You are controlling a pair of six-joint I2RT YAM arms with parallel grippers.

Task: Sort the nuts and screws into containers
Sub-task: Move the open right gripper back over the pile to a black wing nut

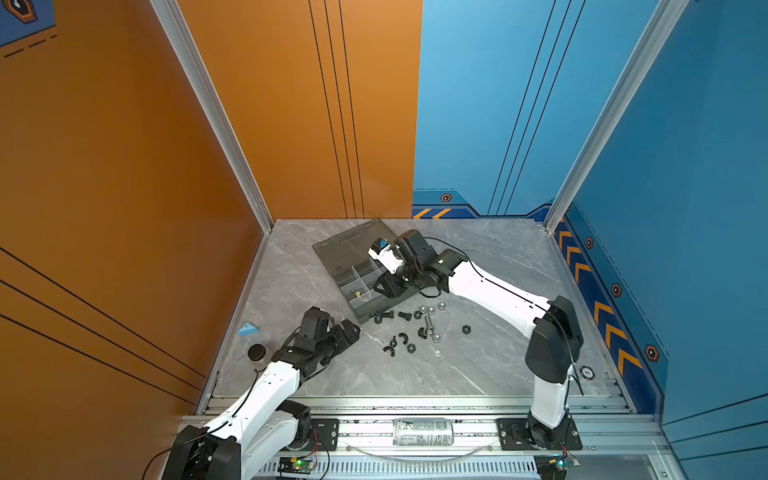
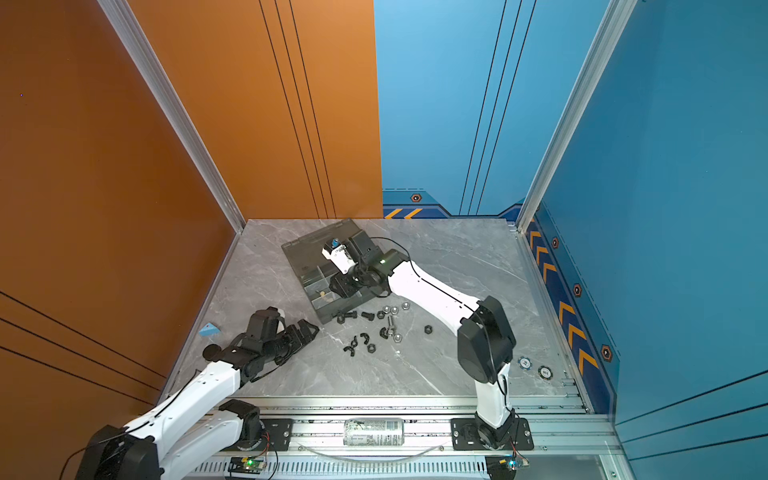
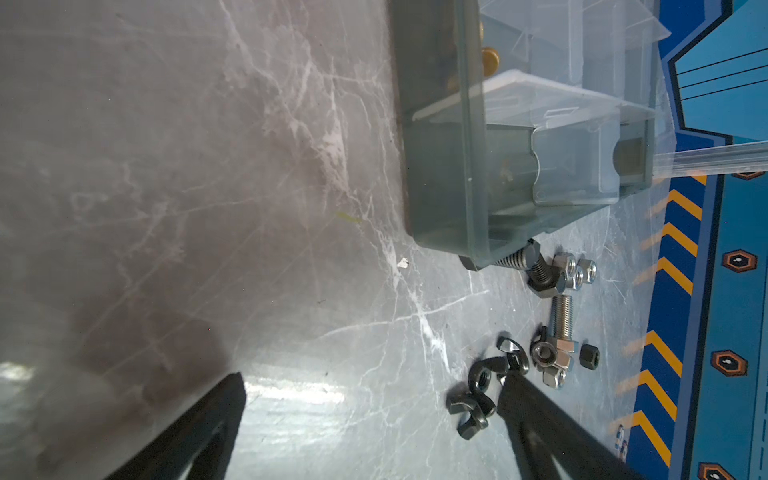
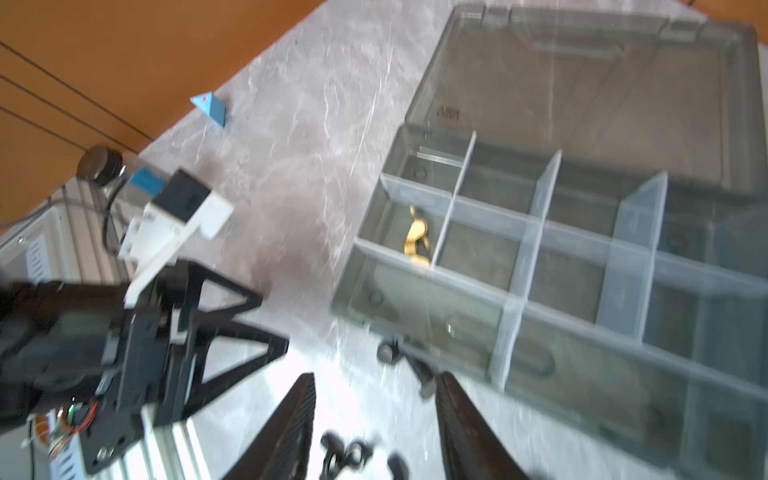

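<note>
A grey marbled tabletop (image 1: 498, 365) floors a booth with an orange wall (image 1: 124, 166) on the left and a blue wall (image 1: 685, 166) on the right. Toward the back sits the smoky-grey organizer box (image 1: 332, 266), its lid (image 1: 345, 245) lying open and flat behind it, and whitish dividers split it into compartments (image 4: 490, 253). A few brass-coloured pieces (image 4: 416, 237) lie in one compartment at the box's left end (too blurred to say whether they are screws or nuts). The right gripper (image 1: 379, 287) hangs over the near side of the box; its fingers (image 4: 461, 415) stand partly apart with nothing between them. The rest of the hardware lies loose on the table just in front of the box. Black screws (image 3: 540, 272) lie by its front wall, with a cluster of silver nuts (image 1: 431, 310) and a silver screw (image 1: 428, 321) just beside them. A lone black nut (image 1: 466, 329) sits off to the right, and black wing nuts (image 3: 482, 380) lie nearest the front edge. The left gripper (image 1: 353, 330) sits low over the table to the left of this pile, jaws spread wide and holding nothing. One fingertip (image 3: 523, 399) comes close to the wing nuts, though contact cannot be told. A blue wedge (image 1: 248, 330) and a dark-capped jar (image 1: 257, 352) rest at the table's left edge, and a drink can (image 1: 423, 432) lies on the front rail.
</note>
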